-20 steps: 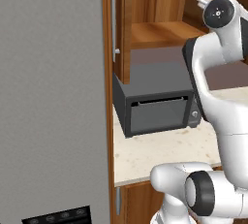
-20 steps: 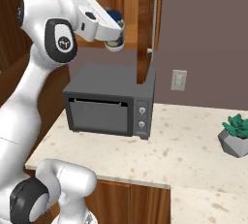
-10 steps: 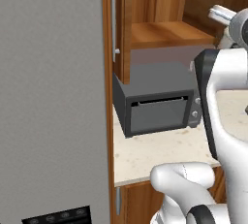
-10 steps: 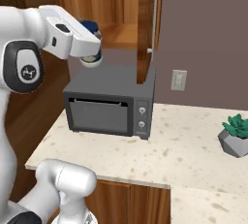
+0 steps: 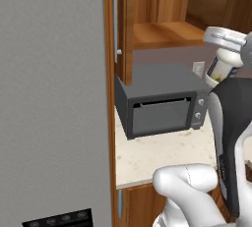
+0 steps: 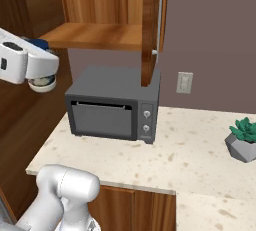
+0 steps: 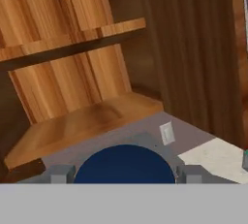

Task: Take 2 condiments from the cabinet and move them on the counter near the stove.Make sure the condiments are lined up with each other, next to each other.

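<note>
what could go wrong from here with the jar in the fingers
1. The gripper holds the white jar in mid-air; only the fingers either side of its blue lid carry it, so a quick swing could let it slip and drop.
2. The microwave sits close beside the jar's path, and a low sweep might clip it.
3. The open cabinet door hangs nearby, so the arm could brush it.
</note>
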Available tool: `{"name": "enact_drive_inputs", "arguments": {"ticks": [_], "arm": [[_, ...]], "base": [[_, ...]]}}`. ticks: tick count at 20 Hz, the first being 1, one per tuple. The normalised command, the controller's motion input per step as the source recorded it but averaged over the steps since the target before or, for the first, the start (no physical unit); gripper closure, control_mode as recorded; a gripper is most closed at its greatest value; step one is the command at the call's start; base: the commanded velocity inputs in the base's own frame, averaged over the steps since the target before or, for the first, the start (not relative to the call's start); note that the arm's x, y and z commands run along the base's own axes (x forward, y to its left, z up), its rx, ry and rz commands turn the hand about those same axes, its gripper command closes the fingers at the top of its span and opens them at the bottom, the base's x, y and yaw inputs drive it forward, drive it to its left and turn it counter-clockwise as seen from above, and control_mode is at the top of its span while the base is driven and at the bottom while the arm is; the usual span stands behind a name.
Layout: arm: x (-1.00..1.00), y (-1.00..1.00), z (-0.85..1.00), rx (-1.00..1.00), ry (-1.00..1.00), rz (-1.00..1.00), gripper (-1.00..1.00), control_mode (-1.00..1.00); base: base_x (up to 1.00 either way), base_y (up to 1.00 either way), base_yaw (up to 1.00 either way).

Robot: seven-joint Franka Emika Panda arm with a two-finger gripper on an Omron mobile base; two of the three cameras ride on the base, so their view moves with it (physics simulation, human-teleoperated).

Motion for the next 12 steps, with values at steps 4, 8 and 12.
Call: {"name": "enact_drive_inputs", "arguments": {"ticks": [4,8,12], "arm": [[-0.64,0.61,0.00,-0.04,0.27,0.30,1.00,-1.00],[-0.64,0.10,-0.05,-0.06,0.18,0.26,1.00,-1.00],[-0.65,-0.04,-0.30,-0.04,0.07,0.23,1.00,-1.00]], "base": [[0.00,0.00,0.00],[0.00,0.00,0.00],[0.00,0.00,0.00]]}}
